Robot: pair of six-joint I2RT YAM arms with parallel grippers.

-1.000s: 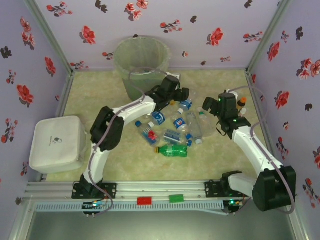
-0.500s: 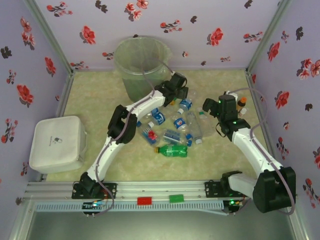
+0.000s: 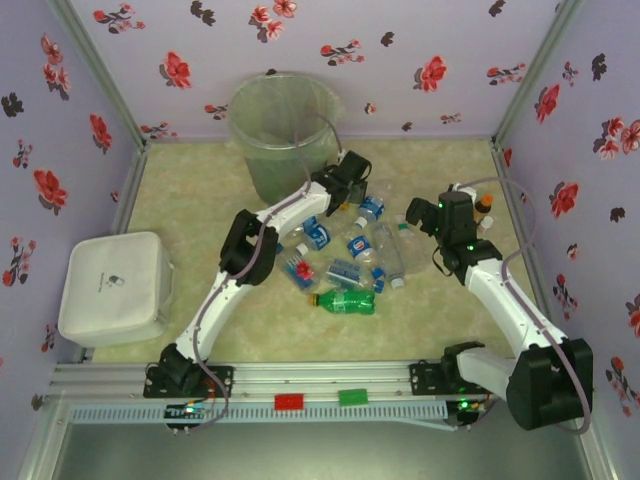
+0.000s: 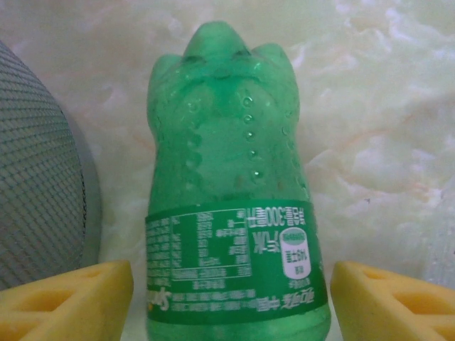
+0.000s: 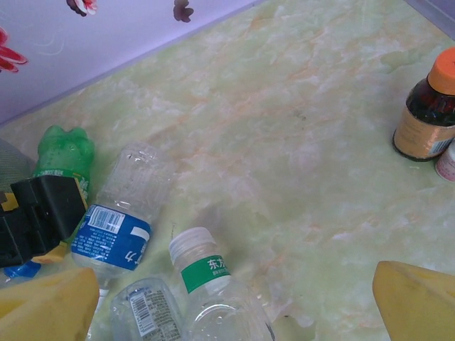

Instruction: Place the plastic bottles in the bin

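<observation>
One tall round grey-green wire-mesh bin [image 3: 283, 140] is set by the far wall. Beside it a dimpled green plastic bottle [image 4: 234, 234] is straddled by the left gripper [image 4: 232, 284], jaws parted (not yet touching). Closing and lifting binward are called for. The right gripper [image 5: 234, 298] is spread wide, empty.

The top camera looks down on the whole table [image 3: 180, 200]; both wrist cameras share the green bottle [image 4: 234, 213].

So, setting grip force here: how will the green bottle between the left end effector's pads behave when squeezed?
The green bottle looks empty, so probably light. Its thin dimpled walls may buckle. Lying on its side, it could roll.
</observation>
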